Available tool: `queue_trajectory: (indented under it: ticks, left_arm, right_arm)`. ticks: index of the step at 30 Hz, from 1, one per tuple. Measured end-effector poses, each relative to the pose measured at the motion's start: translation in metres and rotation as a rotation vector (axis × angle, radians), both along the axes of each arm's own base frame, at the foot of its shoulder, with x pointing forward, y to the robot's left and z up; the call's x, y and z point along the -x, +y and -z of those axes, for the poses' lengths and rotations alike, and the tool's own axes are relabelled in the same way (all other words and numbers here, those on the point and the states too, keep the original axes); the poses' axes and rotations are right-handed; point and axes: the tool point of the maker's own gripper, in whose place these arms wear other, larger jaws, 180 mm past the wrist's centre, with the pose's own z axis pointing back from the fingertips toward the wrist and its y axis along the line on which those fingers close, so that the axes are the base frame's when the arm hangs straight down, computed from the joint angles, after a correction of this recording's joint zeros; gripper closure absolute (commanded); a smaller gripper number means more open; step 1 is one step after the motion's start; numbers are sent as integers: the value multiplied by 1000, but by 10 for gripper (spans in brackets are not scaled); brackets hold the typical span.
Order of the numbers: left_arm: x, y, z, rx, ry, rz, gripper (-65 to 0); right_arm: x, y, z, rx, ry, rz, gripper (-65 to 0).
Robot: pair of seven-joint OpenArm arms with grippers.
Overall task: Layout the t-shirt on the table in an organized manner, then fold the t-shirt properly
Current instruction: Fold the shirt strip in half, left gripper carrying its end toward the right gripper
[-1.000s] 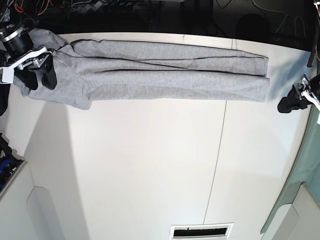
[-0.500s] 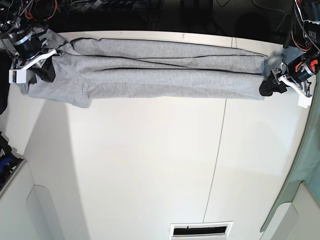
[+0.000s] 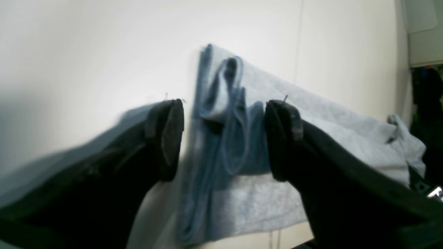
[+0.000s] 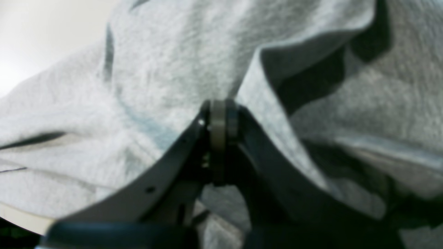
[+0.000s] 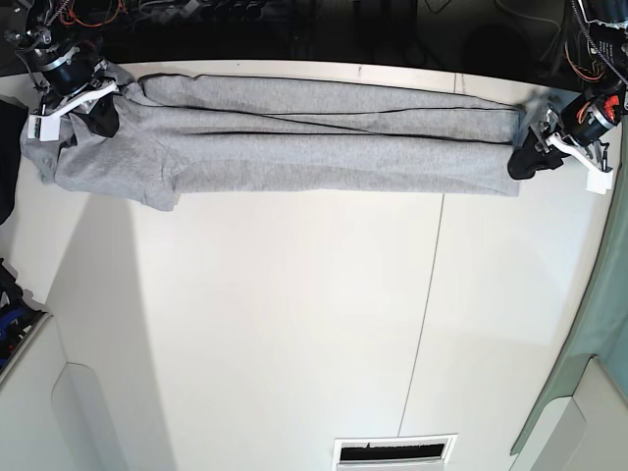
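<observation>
The grey t-shirt (image 5: 324, 162) lies along the far side of the white table (image 5: 255, 324), a long strip that crosses over the far end of the seam line (image 5: 425, 294). Well to the left of the seam line as the base view shows it, one end is bunched and rumpled, with raised folds. There the right gripper (image 5: 103, 118) has its fingers pressed together, down among the folds; whether any fabric is caught between them I cannot tell. It is probably placed there to take hold of that end, so that the two arms can work the cloth from both ends.

The stretch from there to the seam line lies fairly flat in lengthwise layers, which suggests a strip waiting to be straightened or folded further. To the right of the seam line, at the neater end, the left gripper (image 3: 225, 114) has its fingers spread wide on either side of a crumpled bit of fabric, not pinching it. That looks like the set-up for a grip on this end.

Compared with the earliest base picture, the right gripper's fingers have gone from spread to together, and it sits a little nearer the table's far edge. The middle of the strip, up to the seam line, looks much the same. Beyond the seam line, the left gripper has come in from beside the shirt to its end.
</observation>
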Motion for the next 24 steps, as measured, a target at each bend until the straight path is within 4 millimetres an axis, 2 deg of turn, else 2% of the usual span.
queue_trajectory:
  ticks: [3, 9, 10, 11, 12, 13, 14, 19, 22, 24]
  left_arm:
    - [-2, -20, 2, 66, -18, -12, -406]
    - [0, -58, 6, 137, 2, 80, -400]
    - [0, -62, 6, 146, 2, 88, -364]
    - [0, -65, 7, 150, 5, 97, -283]
    - [2, -67, 9, 142, 15, 108, -168]
    - [4, -67, 11, 127, 25, 119, -50]
    - [4, -66, 12, 121, 31, 124, 0]
    - [-7, -54, 0, 102, -21, 83, 0]
    - [-13, -32, -12, -14, -33, 120, 0]
    - [-29, -24, -23, -97, -65, 152, 0]
  right_arm:
    - [-3, 3, 0, -4, -2, -6, 0]
    - [-7, 7, -1, -9, -7, -18, 0]
    - [-8, 7, -1, -9, -9, -19, 0]
    - [-10, 8, -2, -9, -11, -20, 0]
    - [-11, 8, -2, -8, -12, -22, 0]
    - [-13, 8, -3, -8, -17, -23, 0]
    - [-15, 8, -4, -9, -20, -22, 0]
    - [-19, 10, -8, -45, -42, -4, 0]
    - [-23, 12, -13, -90, -68, 19, 0]
    - [-27, 10, -18, -113, -89, 26, 0]
